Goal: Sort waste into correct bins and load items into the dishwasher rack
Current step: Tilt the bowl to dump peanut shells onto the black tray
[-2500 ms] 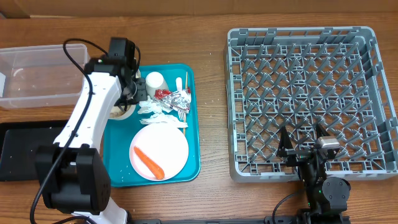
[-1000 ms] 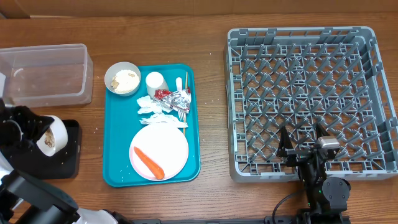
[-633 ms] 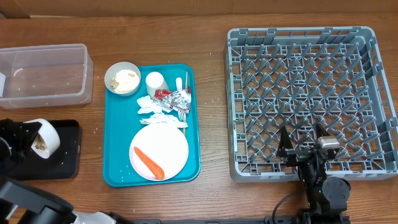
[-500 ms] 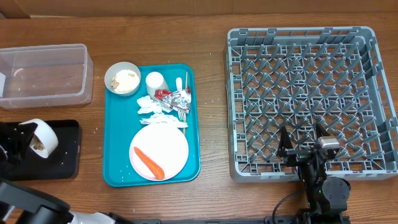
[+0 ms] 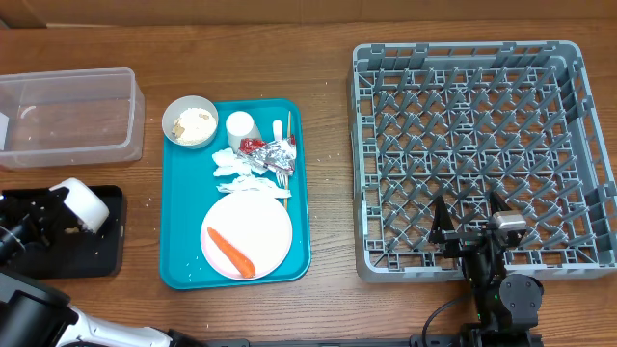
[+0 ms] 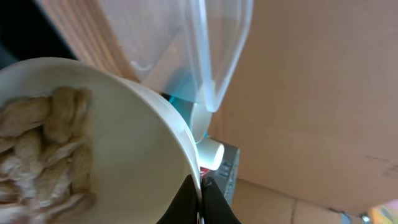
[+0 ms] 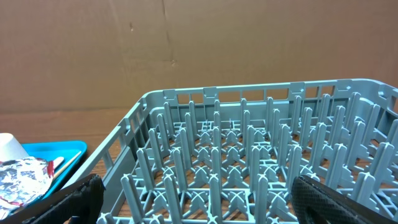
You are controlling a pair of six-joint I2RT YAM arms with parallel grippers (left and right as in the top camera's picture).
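At the far left my left gripper (image 5: 58,204) is shut on the rim of a white bowl (image 5: 85,202), which is tipped on its side over the black tray (image 5: 96,253). In the left wrist view the fingers (image 6: 186,202) pinch that rim, and beige food scraps (image 6: 43,149) lie inside the bowl (image 6: 124,155). A second bowl (image 5: 190,121) with scraps, a cup (image 5: 239,125), red wrapper (image 5: 253,145), foil (image 5: 277,152), napkins (image 5: 236,166), and a pink plate (image 5: 260,226) with a carrot (image 5: 231,251) sit on the teal tray (image 5: 183,241). My right gripper (image 5: 469,220) (image 7: 208,205) stands open over the rack's (image 5: 482,58) front edge.
The clear tub (image 5: 63,116) stands behind the black tray at the left edge. A thin wooden stick (image 5: 287,130) and a white fork (image 5: 281,175) lie by the foil. Bare wood separates the teal tray from the grey rack (image 7: 261,137).
The left gripper has carried the bowl from the teal tray to over the black tray and turned it further, so its mouth now angles down toward the black tray. The right arm has not moved.
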